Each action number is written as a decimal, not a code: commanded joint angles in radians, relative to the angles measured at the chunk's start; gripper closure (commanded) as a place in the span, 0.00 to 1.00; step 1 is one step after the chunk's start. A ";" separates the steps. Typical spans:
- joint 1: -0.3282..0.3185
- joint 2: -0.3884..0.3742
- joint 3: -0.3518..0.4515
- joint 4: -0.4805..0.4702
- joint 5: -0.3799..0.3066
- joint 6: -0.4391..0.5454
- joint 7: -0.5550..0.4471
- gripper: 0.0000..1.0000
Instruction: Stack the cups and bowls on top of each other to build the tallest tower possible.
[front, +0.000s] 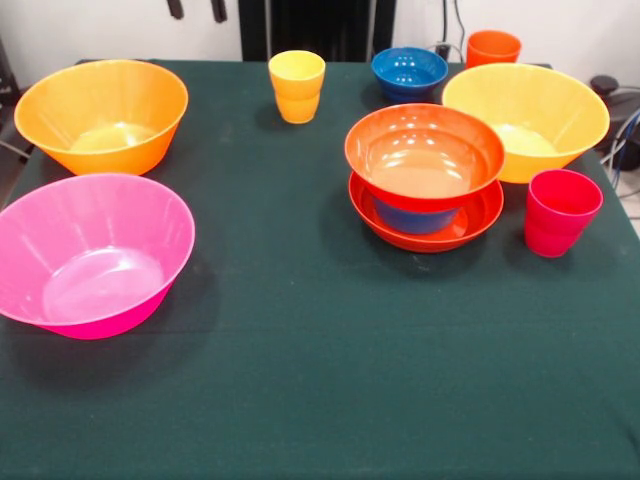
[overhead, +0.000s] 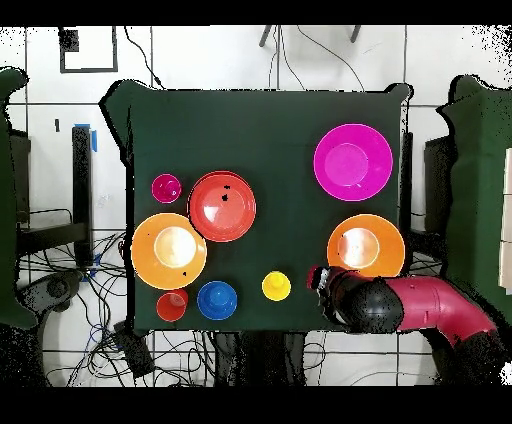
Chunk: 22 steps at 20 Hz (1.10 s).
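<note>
A short tower (front: 425, 180) stands right of centre on the dark green table (front: 300, 350): a glossy red-orange plastic bowl (front: 424, 152) atop a small blue bowl (front: 412, 218) inside a shallow red-orange bowl (front: 470, 222). The gripper (front: 196, 9) barely shows; I cannot tell its state

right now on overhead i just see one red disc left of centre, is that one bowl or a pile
observer: A pile of three. The top red-orange bowl sits on a small blue bowl, which sits inside a shallow red-orange bowl on the table.
operator: ok is the top one sitting straight or tipped
observer: From the front its rim looks about level, and it is much wider than the small blue bowl that carries it, so only a strip of blue shows beneath it.
</note>
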<state>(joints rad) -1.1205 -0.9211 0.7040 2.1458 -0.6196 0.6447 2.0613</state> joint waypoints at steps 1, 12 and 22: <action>0.035 -0.069 0.150 -0.040 0.061 0.182 -0.321 0.00; 0.035 0.084 0.151 -0.142 -0.072 0.171 -0.328 0.00; -0.039 0.182 0.117 -0.207 -0.170 0.161 -0.389 0.00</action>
<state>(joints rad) -1.1525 -0.8366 0.8156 2.0019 -0.6811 0.7369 2.0286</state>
